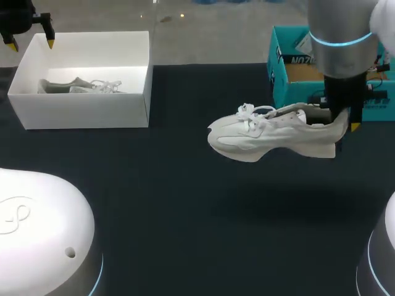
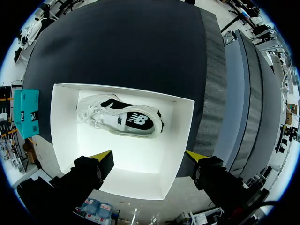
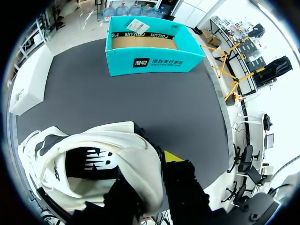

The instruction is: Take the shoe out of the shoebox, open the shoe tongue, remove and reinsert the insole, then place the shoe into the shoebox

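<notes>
Above desk [image 1: 185, 216]: shoe [image 1: 265, 135], heel pinched in right jaws, take-out step apparently done. Left jaws wide over white shoebox [image 1: 86, 112]. Next, likely: set down, open tongue.

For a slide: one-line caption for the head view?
Right hand grips the white shoe by its heel over the table; left hand hovers open above the white shoebox.

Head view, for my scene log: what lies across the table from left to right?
white shoebox, with a second shoe inside → lifted shoe → teal box
</notes>
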{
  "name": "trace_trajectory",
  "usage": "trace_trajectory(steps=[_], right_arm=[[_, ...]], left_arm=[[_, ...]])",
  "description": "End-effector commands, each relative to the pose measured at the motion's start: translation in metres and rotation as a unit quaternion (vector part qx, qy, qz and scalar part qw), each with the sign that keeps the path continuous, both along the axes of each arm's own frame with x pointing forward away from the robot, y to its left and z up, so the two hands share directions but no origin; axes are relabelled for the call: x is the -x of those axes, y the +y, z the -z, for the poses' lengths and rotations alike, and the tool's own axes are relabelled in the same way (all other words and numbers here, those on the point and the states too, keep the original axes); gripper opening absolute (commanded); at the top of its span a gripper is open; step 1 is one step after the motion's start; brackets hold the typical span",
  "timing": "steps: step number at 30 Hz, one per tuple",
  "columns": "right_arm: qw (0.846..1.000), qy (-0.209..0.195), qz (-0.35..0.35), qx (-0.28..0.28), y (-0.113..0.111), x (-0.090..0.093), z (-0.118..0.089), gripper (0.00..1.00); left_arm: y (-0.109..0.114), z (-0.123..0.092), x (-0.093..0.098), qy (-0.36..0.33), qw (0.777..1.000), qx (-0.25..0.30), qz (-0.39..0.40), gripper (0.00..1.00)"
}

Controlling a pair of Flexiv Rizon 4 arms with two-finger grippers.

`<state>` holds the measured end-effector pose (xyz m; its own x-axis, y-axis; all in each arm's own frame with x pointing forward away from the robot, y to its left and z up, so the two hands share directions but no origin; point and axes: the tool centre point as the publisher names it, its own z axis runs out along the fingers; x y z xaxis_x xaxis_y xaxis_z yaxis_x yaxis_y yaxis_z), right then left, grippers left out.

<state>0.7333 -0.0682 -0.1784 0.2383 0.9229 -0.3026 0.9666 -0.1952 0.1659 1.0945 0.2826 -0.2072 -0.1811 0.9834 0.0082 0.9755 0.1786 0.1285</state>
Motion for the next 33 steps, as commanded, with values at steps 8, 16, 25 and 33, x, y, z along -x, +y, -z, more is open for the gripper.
trace_trajectory(steps=[8,16,25,33], right_arm=[[0.999,-0.006,0.047,0.013,0.019,-0.009,0.048,0.0],[0.999,0.011,0.042,0.028,0.03,-0.008,0.102,0.0],[0.999,0.025,0.022,0.033,0.05,0.008,0.139,0.0],[0.998,0.035,0.007,0.051,0.062,0.022,0.169,0.0]], left_arm=[[0.0,0.0,0.001,-0.001,1.0,-0.001,0.0,1.0],[0.0,0.0,0.001,-0.001,1.0,-0.001,0.0,1.0],[0.0,0.0,0.001,-0.001,1.0,-0.001,0.0,1.0],[0.0,0.0,0.001,-0.001,1.0,-0.001,0.0,1.0]])
